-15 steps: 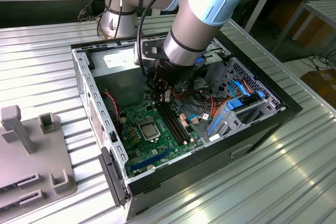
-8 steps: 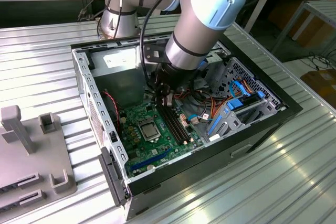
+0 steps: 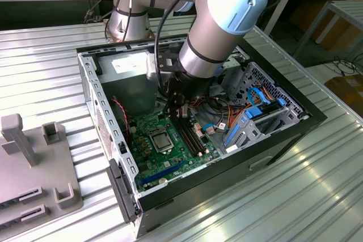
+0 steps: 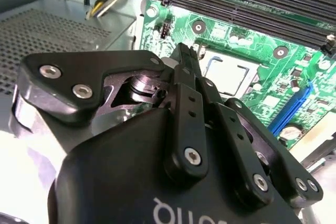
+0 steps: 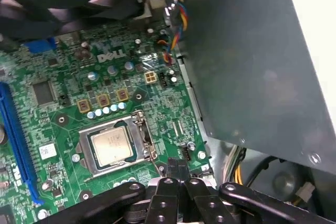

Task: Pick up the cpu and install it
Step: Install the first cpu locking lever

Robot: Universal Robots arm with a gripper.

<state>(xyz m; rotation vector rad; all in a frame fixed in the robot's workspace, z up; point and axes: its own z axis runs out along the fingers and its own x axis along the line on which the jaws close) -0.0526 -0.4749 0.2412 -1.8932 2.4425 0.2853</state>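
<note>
CPU: silver-grey square chip, lying flat in its socket on the green motherboard, inside the open computer case on the ribbed metal bench; in the exterior view it sits at. End effector: fingers drawn together, apparently clamped on nothing, hovering just beside the socket's edge, near the grey power-supply box. Handling note: work here calls for vertical approach, chip kept level, corners matched to the socket, no sideways drag. Seating depth cannot be judged from these angles; probably fully dropped in.
</note>
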